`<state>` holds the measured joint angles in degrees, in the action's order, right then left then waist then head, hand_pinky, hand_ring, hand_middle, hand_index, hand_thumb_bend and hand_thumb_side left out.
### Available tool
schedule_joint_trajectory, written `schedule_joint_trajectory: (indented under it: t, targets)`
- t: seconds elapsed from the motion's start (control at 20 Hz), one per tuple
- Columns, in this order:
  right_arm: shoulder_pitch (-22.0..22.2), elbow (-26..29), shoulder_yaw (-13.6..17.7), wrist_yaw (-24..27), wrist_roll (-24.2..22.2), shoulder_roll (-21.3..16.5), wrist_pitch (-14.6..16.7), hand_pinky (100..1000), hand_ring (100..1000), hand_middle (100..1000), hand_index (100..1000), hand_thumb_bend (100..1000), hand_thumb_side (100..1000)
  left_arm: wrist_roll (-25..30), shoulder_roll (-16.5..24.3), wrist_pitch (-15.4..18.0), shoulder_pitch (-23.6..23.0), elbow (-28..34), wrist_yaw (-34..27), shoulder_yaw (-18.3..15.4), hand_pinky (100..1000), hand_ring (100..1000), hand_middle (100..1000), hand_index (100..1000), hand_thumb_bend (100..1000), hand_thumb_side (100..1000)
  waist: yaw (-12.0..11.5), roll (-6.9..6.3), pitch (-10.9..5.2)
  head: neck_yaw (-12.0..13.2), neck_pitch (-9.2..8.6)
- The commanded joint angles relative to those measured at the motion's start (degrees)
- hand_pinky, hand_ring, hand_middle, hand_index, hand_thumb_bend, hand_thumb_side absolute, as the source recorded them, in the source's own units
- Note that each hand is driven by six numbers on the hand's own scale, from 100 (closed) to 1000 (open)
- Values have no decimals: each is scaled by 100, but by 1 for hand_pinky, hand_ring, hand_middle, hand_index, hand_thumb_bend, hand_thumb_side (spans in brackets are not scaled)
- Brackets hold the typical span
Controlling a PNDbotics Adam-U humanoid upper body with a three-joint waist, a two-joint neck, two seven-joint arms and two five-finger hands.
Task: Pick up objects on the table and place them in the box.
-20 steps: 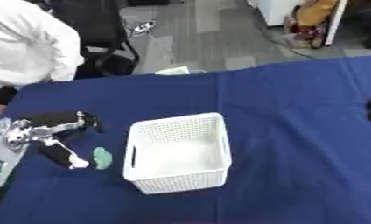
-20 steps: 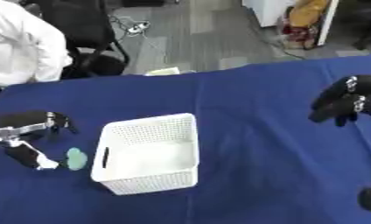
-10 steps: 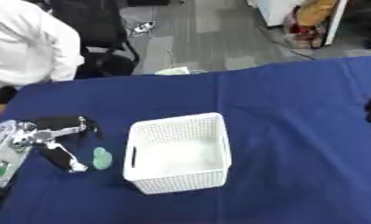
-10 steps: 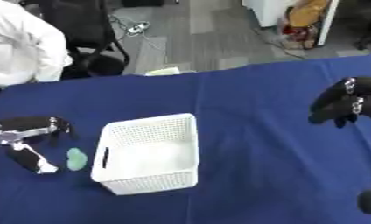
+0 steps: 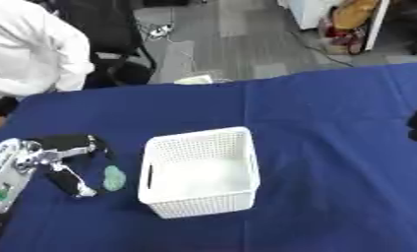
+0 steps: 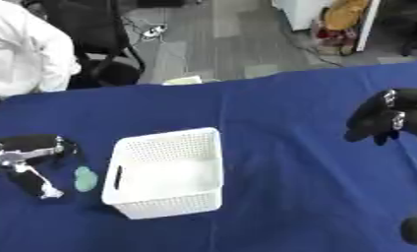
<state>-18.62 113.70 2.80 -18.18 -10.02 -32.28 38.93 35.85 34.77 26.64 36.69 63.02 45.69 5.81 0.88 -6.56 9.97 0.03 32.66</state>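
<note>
your left hand (image 5: 64,162) sits with thumb and fingers spread apart, holding nothing, just beside the pale green object (image 5: 114,177) left of the white box (image 5: 200,171). right eye view: your right hand (image 6: 386,116) hangs empty, well apart.

We see a deep blue table (image 5: 332,162) carrying a white box (image 5: 199,172) whose walls are a fine mesh of small holes. Beside it lies a pale mint-green object (image 5: 114,178). Our left hand (image 5: 61,160) is black with silver parts; our right hand (image 6: 380,118) is black.
</note>
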Motion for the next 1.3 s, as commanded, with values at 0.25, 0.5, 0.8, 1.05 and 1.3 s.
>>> schedule_joint_trajectory:
  t: [0.25,0.5,0.8,1.05,1.3]
  targets:
    - [-61,89,30,51,-33,-123,3,100,245,514,594,720,1000,13,6,75,163,-140,49,-89,110,459,774,826,965,268,5,46,-71,44,-68]
    - [-70,89,31,57,-43,-121,3,100,246,514,594,718,1000,-26,-60,112,201,-205,43,-103,100,450,767,818,946,260,15,46,-74,56,-63]
    - [-81,89,33,62,-47,-122,3,100,246,514,594,716,1000,-86,-73,145,216,-237,13,-104,100,425,748,798,940,226,27,40,-77,78,-60]
    - [-82,89,33,62,-53,-122,2,100,246,514,594,718,1000,-67,-71,162,224,-270,23,-94,100,420,747,787,940,219,30,41,-76,93,-40]
    - [-83,89,31,58,-73,-123,-2,100,246,514,594,719,1000,-47,-78,150,231,-312,24,-95,100,416,745,786,933,209,31,41,-78,97,-48]
